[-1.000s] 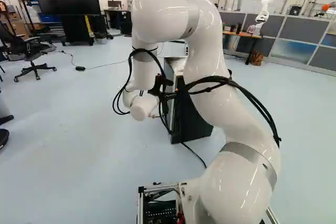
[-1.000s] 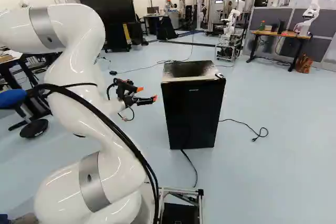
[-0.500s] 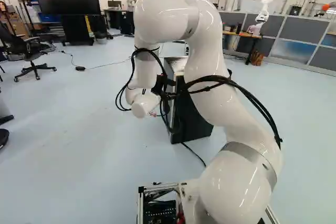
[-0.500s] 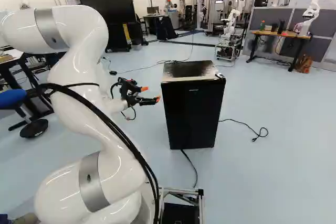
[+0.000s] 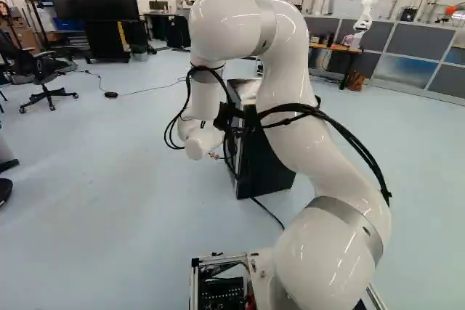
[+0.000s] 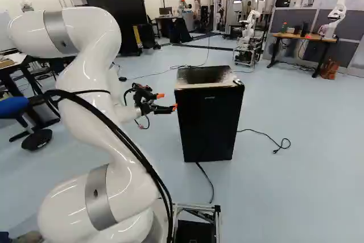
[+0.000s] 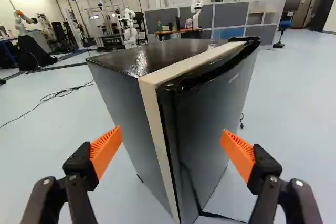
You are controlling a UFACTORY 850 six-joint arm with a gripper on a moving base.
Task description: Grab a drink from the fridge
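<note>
Nearer the fridge's upright edge than half a second ago, my arm (image 6: pixel 79 123) has carried my gripper (image 6: pixel 168 101) forward. Both fingers (image 7: pixel 265 174) stand wide apart, orange pads (image 7: pixel 106 149) facing. Ahead of them, the black mini fridge (image 6: pixel 209 123) stands on the floor (image 6: pixel 301 197), its door-side corner pointing toward me.

- Fridge (image 6: pixel 207 123) is standing on the floor (image 6: pixel 307 169)
- Cord (image 6: pixel 263 133) is lying right of it, right base view
- Desk (image 6: pixel 304 38) is standing beyond, before the partition (image 6: pixel 296 16)
</note>
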